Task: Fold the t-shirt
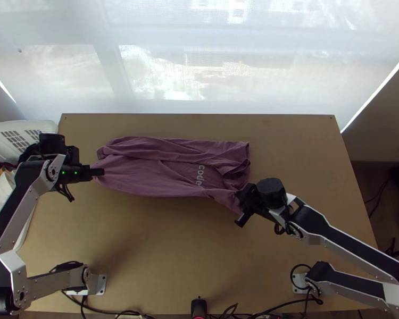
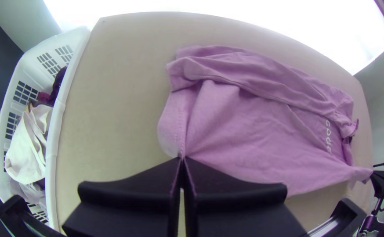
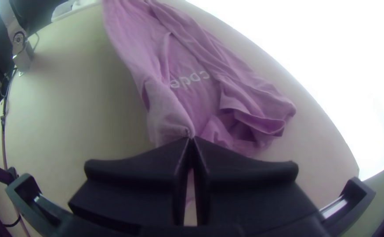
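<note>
The mauve t-shirt point(image 1: 173, 173) lies lengthwise across the upper middle of the table, its far part folded over in a long strip and white lettering near its right end. At its left end my left gripper point(image 1: 98, 171) is shut on the hem edge; in the left wrist view the left gripper point(image 2: 182, 160) pinches the stitched hem of the shirt point(image 2: 253, 136). My right gripper point(image 1: 241, 204) holds the near right corner. From the right wrist view, the right gripper point(image 3: 192, 139) is shut on cloth of the shirt point(image 3: 196, 96), with bunched folds beside it.
A white laundry basket point(image 2: 53, 127) with clothes in it stands against the table's left edge. Bare tabletop point(image 1: 173, 239) stretches between the shirt and the near edge, where cables and a small black device point(image 1: 199, 307) are.
</note>
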Motion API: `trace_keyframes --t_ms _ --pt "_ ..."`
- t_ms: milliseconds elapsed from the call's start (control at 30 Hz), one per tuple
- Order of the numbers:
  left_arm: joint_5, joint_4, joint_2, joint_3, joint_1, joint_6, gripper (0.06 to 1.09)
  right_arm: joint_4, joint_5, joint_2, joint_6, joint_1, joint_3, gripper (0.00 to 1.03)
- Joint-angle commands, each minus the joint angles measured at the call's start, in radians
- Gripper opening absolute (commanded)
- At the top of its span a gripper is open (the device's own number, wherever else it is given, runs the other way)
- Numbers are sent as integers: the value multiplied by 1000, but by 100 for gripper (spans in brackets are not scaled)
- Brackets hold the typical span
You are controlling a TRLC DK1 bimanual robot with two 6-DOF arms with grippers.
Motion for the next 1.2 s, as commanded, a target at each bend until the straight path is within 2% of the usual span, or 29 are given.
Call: trace_keyframes --t_ms 0,433,1167 --pt "-4 35 -114 -85 -16 54 9 -68 -2 -60 1 -29 30 2" --pt "-23 43 -344 -232 -22 130 9 -223 -1 -156 -9 3 108 2" --pt "-21 -151 -654 -338 -45 123 9 -499 -4 -377 8 59 74 2"
